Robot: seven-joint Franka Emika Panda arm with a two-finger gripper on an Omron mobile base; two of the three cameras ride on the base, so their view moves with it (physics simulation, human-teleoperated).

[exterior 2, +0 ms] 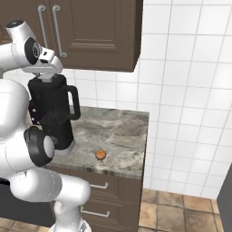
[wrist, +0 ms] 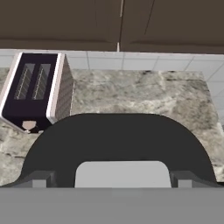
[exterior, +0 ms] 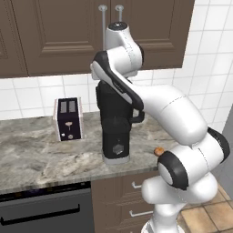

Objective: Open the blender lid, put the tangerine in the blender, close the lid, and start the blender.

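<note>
The tall black blender (exterior: 114,125) stands on the stone counter (exterior: 41,154), jug handle (exterior 2: 74,106) to its right, knob on the base front. My gripper (exterior 2: 45,76) hangs directly over its top. In the hand view the black blender lid (wrist: 118,135) sits on the jug, its grey cap (wrist: 122,173) in the middle. My gripper (wrist: 111,179) is open, one fingertip (wrist: 39,179) on each side of the cap with gaps between. The small orange tangerine (exterior: 159,151) (exterior 2: 100,155) lies on the counter right of the blender base, near the front edge.
A silver-and-dark two-slot toaster (exterior: 68,119) (wrist: 37,89) stands left of the blender. Brown wall cabinets (exterior: 59,32) hang close above the arm. The counter ends at its right edge (exterior 2: 146,136), with tiled wall beyond. Drawers (exterior 2: 104,186) sit below.
</note>
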